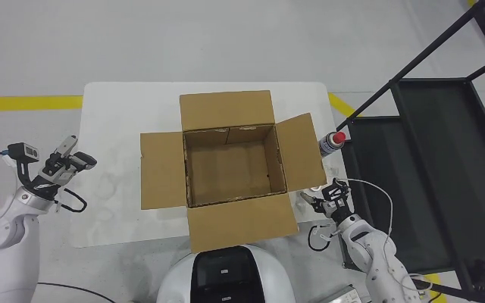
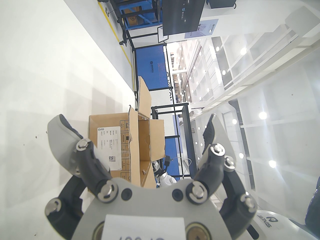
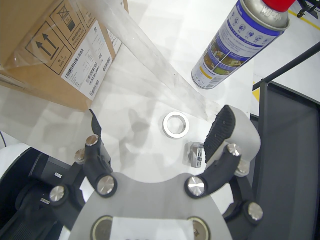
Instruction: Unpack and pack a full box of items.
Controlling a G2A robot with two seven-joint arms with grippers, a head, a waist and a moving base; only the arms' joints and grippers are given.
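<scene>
Box point(image 1: 227, 111) opens upward, spray can point(image 1: 331, 142) stands upright; left gripper point(image 2: 136, 126) and right gripper point(image 3: 160, 116) spread.

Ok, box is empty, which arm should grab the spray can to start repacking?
Right. The right gripper, fingers open, hangs near the spray can on the table; the left gripper is off the box's opposite side.

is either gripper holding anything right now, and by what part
Nothing is held: the left gripper and the right gripper are both open and empty.
</scene>
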